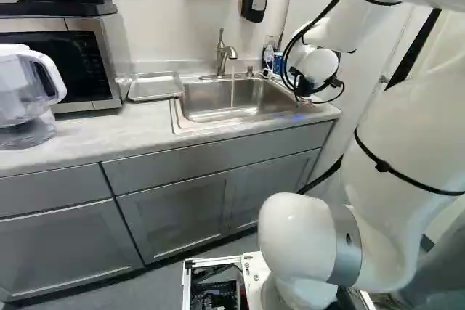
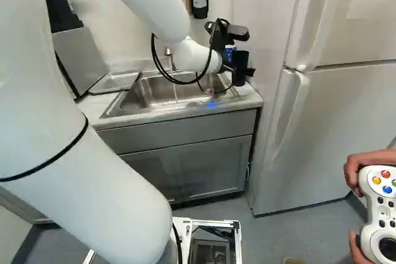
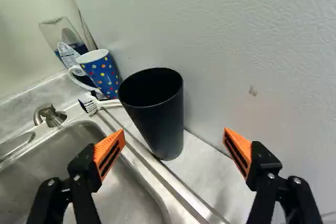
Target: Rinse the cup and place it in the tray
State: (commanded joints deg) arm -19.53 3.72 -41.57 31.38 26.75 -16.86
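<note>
My gripper [image 2: 236,66] is over the counter corner at the right end of the sink in the right base view. In the wrist view the gripper [image 3: 175,149] stands open, its orange-padded fingers wide apart with nothing gripped. An upright, tall black cup [image 3: 158,116] is ahead of the gap, between the sink's rim and the wall. Its dark inside is visible; I cannot separate it from the gripper's dark parts in the base views. The metal tray [image 1: 155,87] lies left of the sink [image 1: 229,99]. Water runs from the faucet [image 1: 226,54] into the basin.
Behind the cup are a dotted blue mug [image 3: 101,73], a clear bottle [image 3: 64,38] and a brush [image 3: 93,104]. The wall [image 3: 236,61] rises close beside the cup. A microwave [image 1: 69,59] and a pitcher [image 1: 25,92] stand left. A fridge [image 2: 334,115] is at the right.
</note>
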